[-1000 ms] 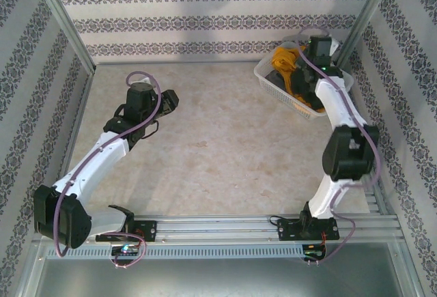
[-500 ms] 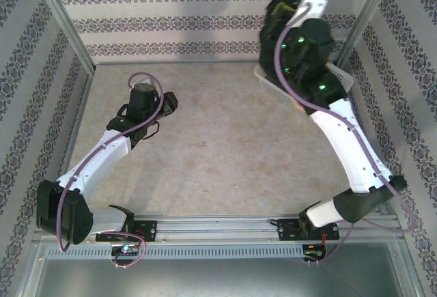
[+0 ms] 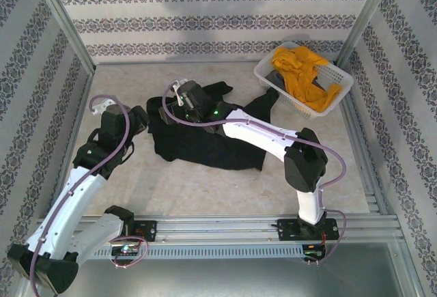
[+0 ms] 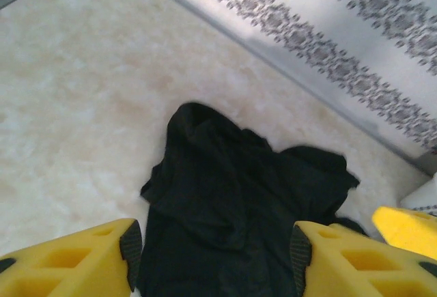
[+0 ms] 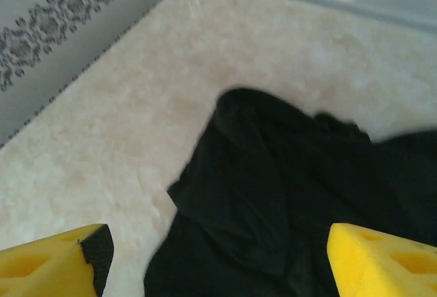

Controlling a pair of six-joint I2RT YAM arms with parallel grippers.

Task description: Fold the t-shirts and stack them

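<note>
In the top view, at the middle left of the picture, the left gripper (image 3: 138, 121) hangs high over the table (image 3: 205, 191), right at the left edge of the black t-shirt (image 3: 205, 140). Its own camera shows its two yellow fingers (image 4: 89, 259) well apart, with nothing pinched between them, so it is let go. The dark cloth lies on the table under the gap. I think it waits there because that edge is the part to grab next.

The black t-shirt lies in the middle of the picture. It is crumpled and lumpy, not flat, and one bit pokes up toward the back wall. It is out on the bare table because a shirt needs room to be spread out before it can be folded.

The right gripper (image 3: 171, 108) reaches all the way across and hangs over the upper left part of the same shirt, close to the left gripper. Its fingers (image 5: 54, 259) are spread very wide and hold nothing. Two grippers on one side could pull the cloth smooth.

At the upper right, the yellow t-shirt (image 3: 300, 72) is heaped in the white basket (image 3: 268, 78) – waiting its turn, I guess.
</note>
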